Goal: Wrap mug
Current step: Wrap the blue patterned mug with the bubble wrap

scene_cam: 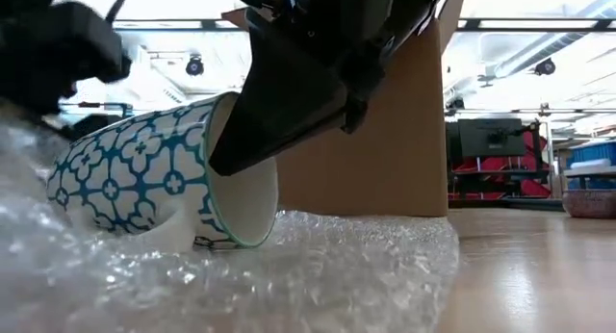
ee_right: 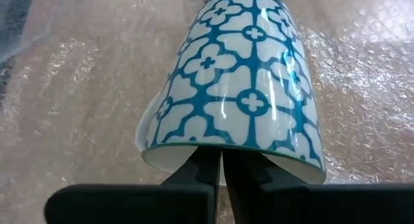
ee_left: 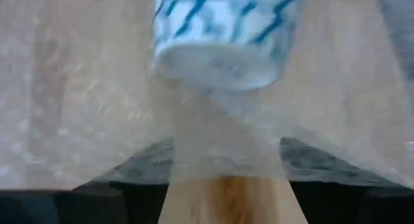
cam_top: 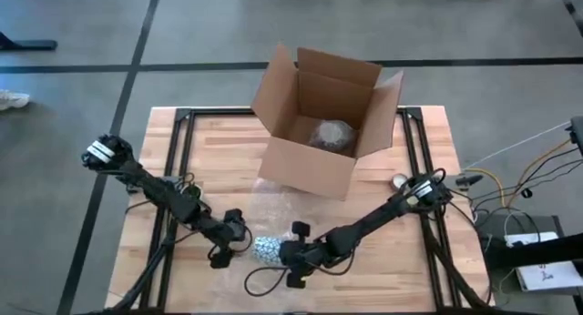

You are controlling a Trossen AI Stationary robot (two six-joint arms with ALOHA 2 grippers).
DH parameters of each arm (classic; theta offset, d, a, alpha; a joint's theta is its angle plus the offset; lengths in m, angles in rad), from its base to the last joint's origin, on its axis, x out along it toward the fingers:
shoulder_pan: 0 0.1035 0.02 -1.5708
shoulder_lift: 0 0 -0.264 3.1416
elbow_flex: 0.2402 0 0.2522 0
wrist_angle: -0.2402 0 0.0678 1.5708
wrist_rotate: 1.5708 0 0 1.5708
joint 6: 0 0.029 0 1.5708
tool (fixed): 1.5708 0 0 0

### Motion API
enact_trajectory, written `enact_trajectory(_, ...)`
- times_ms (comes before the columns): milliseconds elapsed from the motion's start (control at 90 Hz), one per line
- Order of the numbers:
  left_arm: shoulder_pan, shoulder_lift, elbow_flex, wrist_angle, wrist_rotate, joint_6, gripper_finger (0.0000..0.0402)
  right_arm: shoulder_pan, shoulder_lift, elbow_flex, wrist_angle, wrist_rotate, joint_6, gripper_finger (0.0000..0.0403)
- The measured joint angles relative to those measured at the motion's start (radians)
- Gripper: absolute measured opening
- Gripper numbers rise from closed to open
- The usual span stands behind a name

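High view: mug (cam_top: 266, 249) lies on its side on bubble wrap (cam_top: 273, 210), near table's (cam_top: 383, 274) front edge, well in front of cardboard box (cam_top: 319, 124). Right gripper (cam_top: 290, 257) at mug's mouth end; left gripper (cam_top: 230, 244) just beside its base end, at sheet's edge. Something wrapped already sits in the box.

Low view: mug (scene_cam: 144, 179) tilted, lower wall and handle on bubble wrap (scene_cam: 318, 266), mouth facing the right gripper. Both dark fingers (scene_cam: 279, 107) of right gripper, closed together, reach into the mouth. Dark mass upper left is prob. the left arm.

Left wrist view: mug base (ee_left: 220, 62) straight ahead through a film of bubble wrap (ee_left: 84, 107). Left fingers (ee_left: 139, 162) spread wide, wrap draped over them, nothing clamped that I can see.

Right wrist view: right gripper (ee_right: 221, 169) in mug's mouth, fingers closed together; no wall caught between them, both fingers inside.

Handling (judgement): glazed ceramic, so stiff, fairly heavy, slippery, chips if knocked. A rim pinch would be OK for steadying, weak for lifting. Wrap light, floppy; take it by an edge/corner and fold over mug.
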Motion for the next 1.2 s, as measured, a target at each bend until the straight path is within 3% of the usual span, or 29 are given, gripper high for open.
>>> enact_trajectory(378,0.002,0.011,0.109,-0.056,-0.09,0.082,0.0277,0.0,0.0,0.0,0.0,-0.005,-0.001,0.0002)
enact_trajectory(822,0.002,0.186,0.272,-0.065,-0.087,0.148,0.0273,0.001,0.0,0.0,-0.004,-0.01,-0.003,0.0002)
enact_trajectory(1200,0.001,0.257,0.359,-0.1,-0.1,0.037,0.0272,0.002,0.004,-0.001,-0.001,0.017,0.049,0.0002)
